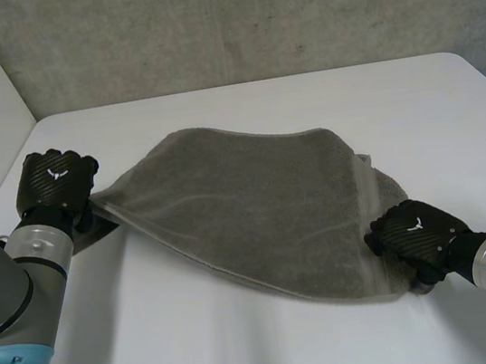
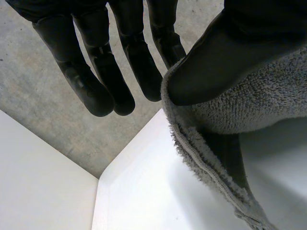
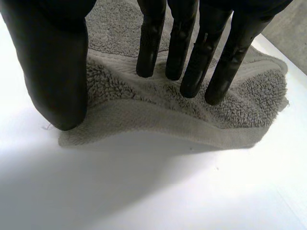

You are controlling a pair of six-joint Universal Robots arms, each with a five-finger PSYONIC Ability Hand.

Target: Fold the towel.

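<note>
on the white table [image 1: 249,346] a grey towel [image 1: 257,212] is stretched slantwise between the two hands, from the far left side towards the near right side. the left hand [image 1: 53,181] has the towel's left corner, and from there the cloth runs taut and raised off the table. in the left wrist view the thumb [image 2: 216,62] is clamped down over that corner, with the terry pile bulging out beside it and the hemmed edge hanging below, while the other fingers [image 2: 96,88] reach out straight past it over the table's corner. the right hand [image 1: 416,234] sits at the towel's near right corner, palm down on the cloth. in the right wrist view its straight fingers [image 3: 192,72] dig their tips into the pile and the thumb [image 3: 55,76] comes in against the hem from the other side, so a ridge of towel is pinched between them; the hem beside the thumb stands slightly clear of the table. behind the table rises a rough grey wall [image 1: 246,17].
</note>
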